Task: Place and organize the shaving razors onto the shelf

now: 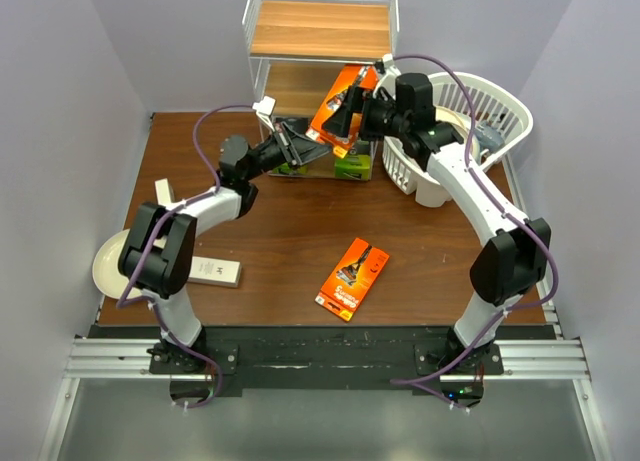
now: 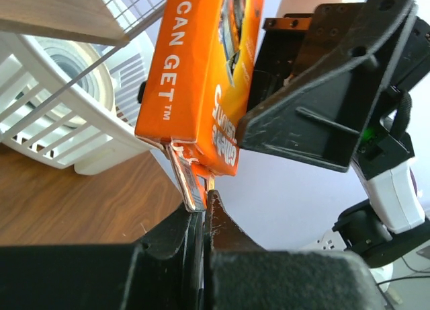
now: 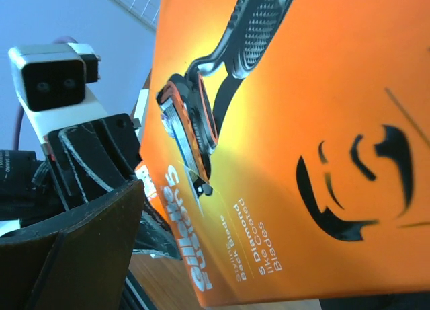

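Note:
An orange razor card (image 1: 340,103) hangs tilted in the air in front of the shelf (image 1: 318,29). My left gripper (image 2: 203,199) is shut on the card's lower edge (image 2: 195,74). My right gripper (image 1: 360,111) stands open around the same card (image 3: 302,122). Its left finger (image 3: 74,243) is apart from the card's face. A second orange card (image 1: 352,278) lies flat on the table near the front. Two black boxes with lime-green ends (image 1: 345,167) sit at the foot of the shelf. One slim white box (image 1: 215,271) lies at the front left, and another (image 1: 163,193) is behind it.
A white slotted basket (image 1: 455,141) stands at the back right, close to my right arm, and shows beside the card in the left wrist view (image 2: 60,128). A cream plate (image 1: 108,266) sits at the table's left edge. Purple walls enclose the table.

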